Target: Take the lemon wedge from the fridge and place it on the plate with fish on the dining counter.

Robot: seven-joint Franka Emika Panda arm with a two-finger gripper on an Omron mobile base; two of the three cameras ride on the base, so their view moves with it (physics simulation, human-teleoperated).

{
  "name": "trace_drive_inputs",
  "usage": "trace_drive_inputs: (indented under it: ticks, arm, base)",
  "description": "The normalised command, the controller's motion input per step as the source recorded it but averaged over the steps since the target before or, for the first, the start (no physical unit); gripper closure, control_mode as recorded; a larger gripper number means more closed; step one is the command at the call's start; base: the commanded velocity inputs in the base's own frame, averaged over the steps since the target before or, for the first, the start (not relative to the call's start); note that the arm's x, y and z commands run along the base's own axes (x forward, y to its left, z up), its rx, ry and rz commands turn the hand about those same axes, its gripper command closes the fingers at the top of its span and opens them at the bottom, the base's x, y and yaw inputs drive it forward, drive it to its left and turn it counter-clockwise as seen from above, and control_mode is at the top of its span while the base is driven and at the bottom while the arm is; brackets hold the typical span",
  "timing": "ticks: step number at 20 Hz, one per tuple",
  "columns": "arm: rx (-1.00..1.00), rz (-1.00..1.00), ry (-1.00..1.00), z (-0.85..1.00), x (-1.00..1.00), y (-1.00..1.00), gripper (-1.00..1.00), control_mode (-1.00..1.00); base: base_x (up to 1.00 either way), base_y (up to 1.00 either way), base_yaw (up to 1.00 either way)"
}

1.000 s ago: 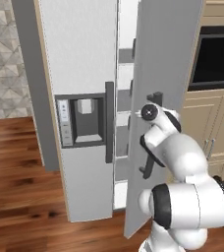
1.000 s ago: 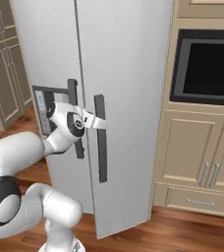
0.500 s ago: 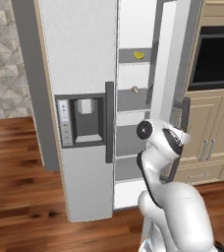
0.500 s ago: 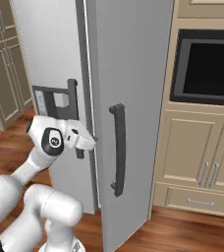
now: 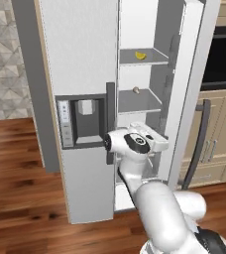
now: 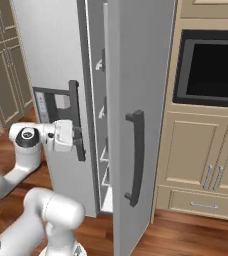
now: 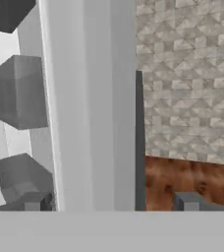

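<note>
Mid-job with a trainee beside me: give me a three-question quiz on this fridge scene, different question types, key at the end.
1. True or false: the right door of the tall light grey fridge is swung open.
2. The small bright yellow lemon wedge lies on: A) the upper grey shelf, B) the lower grey shelf, C) the wooden floor.
3. Fill in: on the shelf below the wedge sits a small beige-brown round ____.

Key: 1 true; 2 A; 3 lump. Also note that the two-finger gripper is open, holding nothing, facing the free edge of the open right door.
</note>
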Motion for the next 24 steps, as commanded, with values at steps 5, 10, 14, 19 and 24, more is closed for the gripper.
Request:
trace_drive_inputs:
  ticks: [5,10,14,19,24]
  arm:
    - [-0.08,-0.43,0.00,0.00,1.00,-0.12,-1.00,-1.00]
    - [0.00,-0.32,0.08,0.00,0.85,-0.59,-1.00,-1.00]
    - [0.00,-0.37,0.17,0.00,0.16,-0.99,-1.00,-1.00]
    - [0.03,-0.39,0.17,0.00,-0.28,-1.00,-1.00,-1.00]
    - [0.07,-0.31,0.07,0.00,-0.92,-1.00,-1.00,-1.00]
  base:
    - [0.00,0.00,0.00]
    - [0.00,0.00,0.00]
    - [0.00,0.00,0.00]
    - [0.00,0.00,0.00]
    - [0.00,0.00,0.00]
